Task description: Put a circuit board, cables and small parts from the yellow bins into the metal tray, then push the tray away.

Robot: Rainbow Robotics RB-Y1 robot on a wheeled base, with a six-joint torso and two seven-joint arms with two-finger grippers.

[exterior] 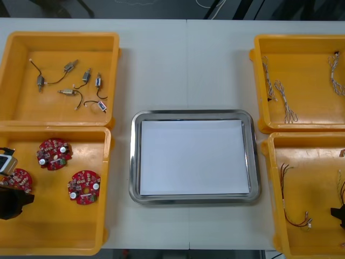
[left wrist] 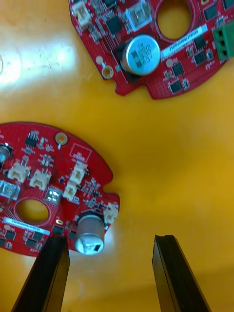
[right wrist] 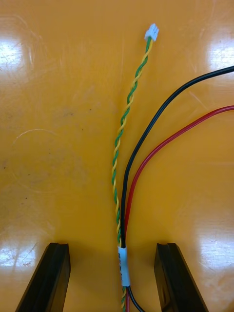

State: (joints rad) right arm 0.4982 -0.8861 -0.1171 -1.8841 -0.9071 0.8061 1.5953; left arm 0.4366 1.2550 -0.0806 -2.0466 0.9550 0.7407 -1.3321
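Fingers of our left claw (left wrist: 109, 239) stand wide apart, holding nothing, over the near left yellow bin (left wrist: 156, 161). A round red circuit board (left wrist: 48, 195) lies just beside one finger. Our right claw (right wrist: 112, 246), equally open and empty, straddles a bundle of cables (right wrist: 127, 105) in the near right bin (right wrist: 53, 122). The metal tray (exterior: 135, 162) sits mid-desk (exterior: 188, 65), white inside.

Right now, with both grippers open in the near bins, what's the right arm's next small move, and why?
Probably lower the right gripper a little and close it: its open fingers straddle the cables on the yellow bin floor, and the metal tray holds nothing yet. The left gripper hangs open beside a circuit board.
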